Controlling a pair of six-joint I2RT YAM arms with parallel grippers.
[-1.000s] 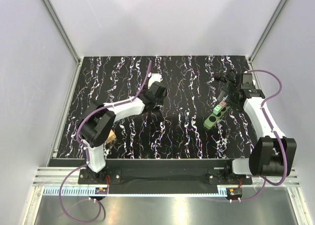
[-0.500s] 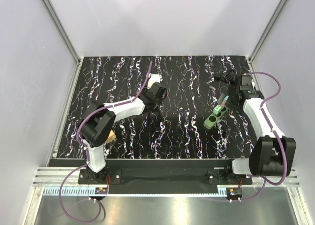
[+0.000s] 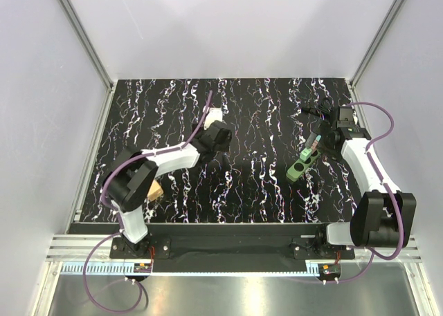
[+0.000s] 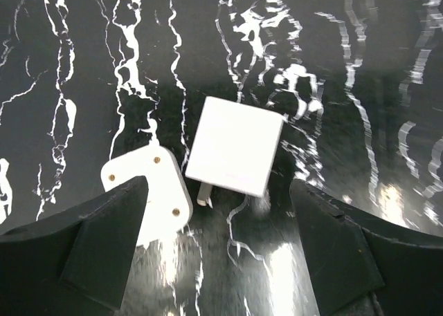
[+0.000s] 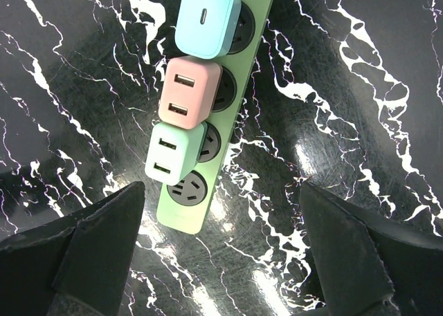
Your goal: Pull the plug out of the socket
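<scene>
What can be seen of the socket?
The socket is a long, pale-green plastic strip with a row of round dark outlets, lying flat on the marbled table. Plugged in side by side are a blue charger, pink charger and mint charger. The end outlet beside the mint one is empty.

no readable text, labels, brands or numbers anywhere, none on the chargers either

The black, white-veined marble-look surface (image 5: 360, 88) is glossy and throws back glare. The long pale-green plastic power strip (image 5: 181, 216) looks smooth and faintly shiny. The square white plastic plug (image 4: 235, 146) looks smooth and matt.
</scene>
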